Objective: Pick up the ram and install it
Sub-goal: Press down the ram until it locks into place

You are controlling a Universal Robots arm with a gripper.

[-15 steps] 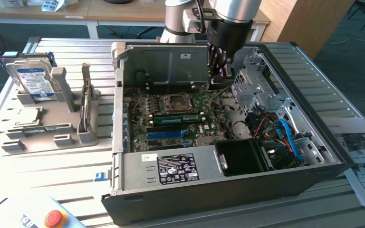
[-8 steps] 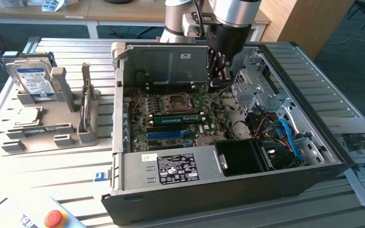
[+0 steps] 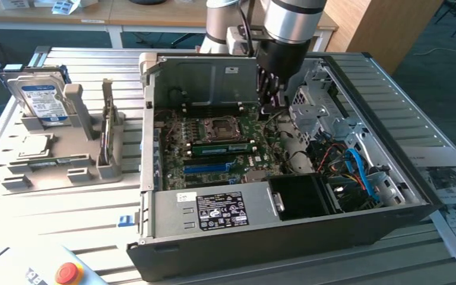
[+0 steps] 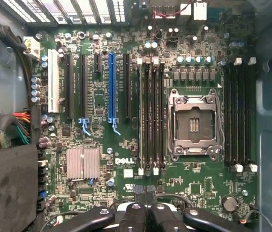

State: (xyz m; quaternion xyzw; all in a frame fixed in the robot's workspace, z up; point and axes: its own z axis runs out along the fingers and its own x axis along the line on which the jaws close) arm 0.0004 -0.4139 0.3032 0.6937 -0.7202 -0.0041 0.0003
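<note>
Looking into the open black computer case [image 3: 418,202], you'll find a long, narrow green circuit-board stick, the ram [image 3: 220,148], lying along a slot just beside the empty silver processor socket [image 3: 216,126]. It looks already seated, though I can't tell whether its clips are latched. The gripper [image 3: 269,98] hangs above the green motherboard [image 4: 126,150] near the case's far wall, with its fingers [image 4: 135,215] pressed together and carrying nothing.
</note>
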